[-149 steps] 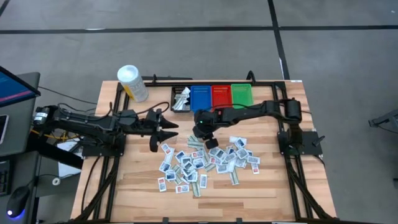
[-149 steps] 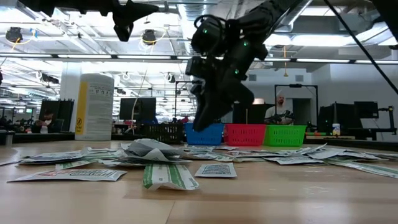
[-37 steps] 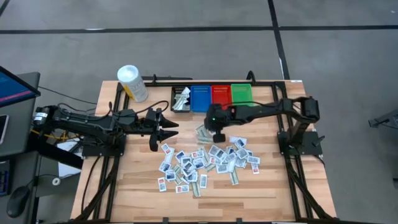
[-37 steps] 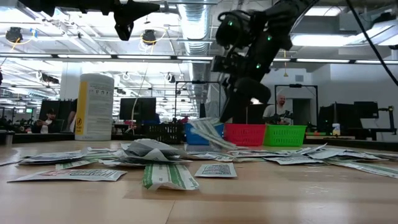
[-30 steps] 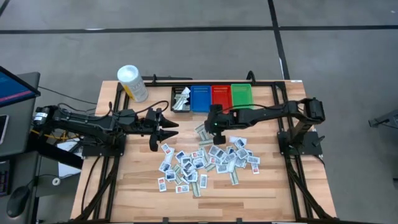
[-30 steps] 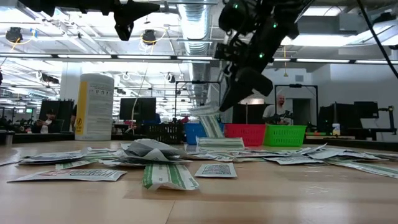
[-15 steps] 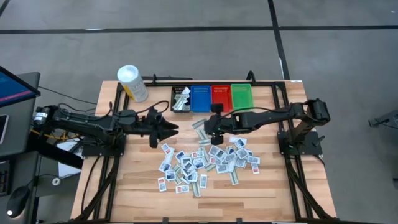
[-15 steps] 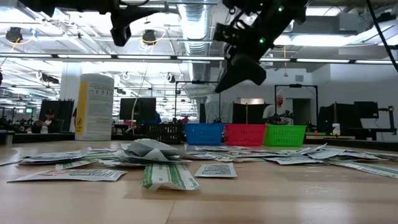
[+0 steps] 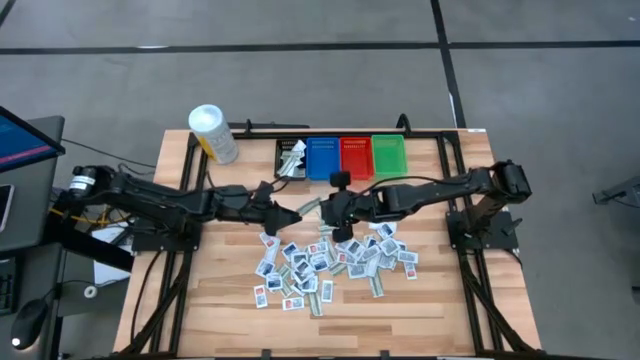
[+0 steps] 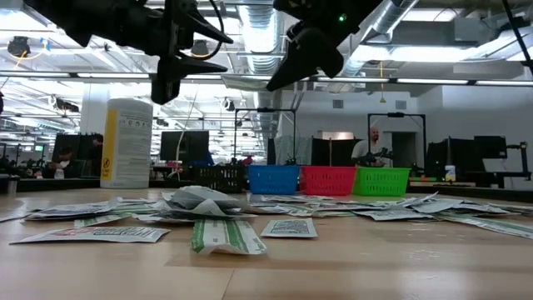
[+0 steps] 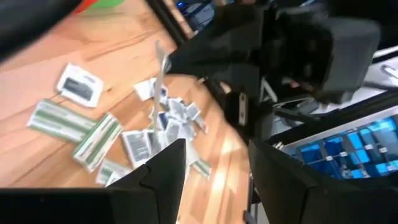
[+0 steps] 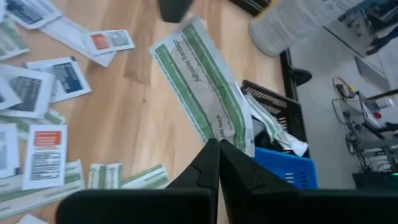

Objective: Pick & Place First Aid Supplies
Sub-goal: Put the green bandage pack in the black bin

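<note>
Packets (image 9: 330,258) lie scattered across the bench (image 9: 220,300) from above, as the left hand (image 9: 291,215) and right hand (image 9: 330,214) meet over them. Level with the bench, both hang well above the pile. Left wrist: fingers (image 11: 163,171) spread, empty. Right wrist: hand (image 12: 217,163) clenched on a green-striped packet (image 12: 202,84).

The high view looks straight down on the whole table (image 9: 230,290). The low view faces level across it. Both wrist views look close onto the scattered packets (image 12: 205,84).
</note>
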